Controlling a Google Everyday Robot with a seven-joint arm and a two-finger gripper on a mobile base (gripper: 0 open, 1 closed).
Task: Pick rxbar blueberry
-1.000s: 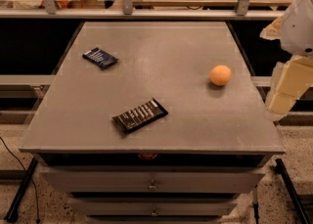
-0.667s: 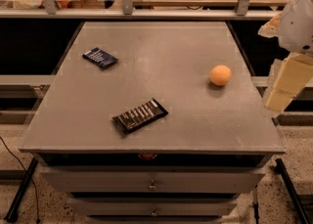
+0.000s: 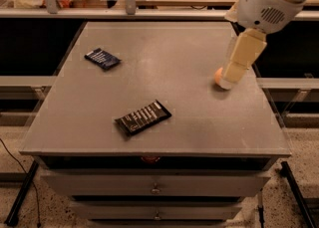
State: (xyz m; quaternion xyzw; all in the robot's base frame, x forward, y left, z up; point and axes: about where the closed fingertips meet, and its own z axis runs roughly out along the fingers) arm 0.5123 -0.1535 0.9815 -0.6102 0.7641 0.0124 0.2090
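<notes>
Approach step: I'm holding the gripper [image 3: 228,78] at frame right, grip open; I'm judging it needs swinging to the rxbar blueberry [image 3: 102,58], upper left

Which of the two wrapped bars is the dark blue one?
The small bar at far left; the longer bar near the front is black. The gripper is at right, by the orange ball.

1 camera looks down from high above the front edge of the grey table [image 3: 164,67], facing its far side, fairly near; the gripper [image 3: 228,78] hangs at the right.
</notes>
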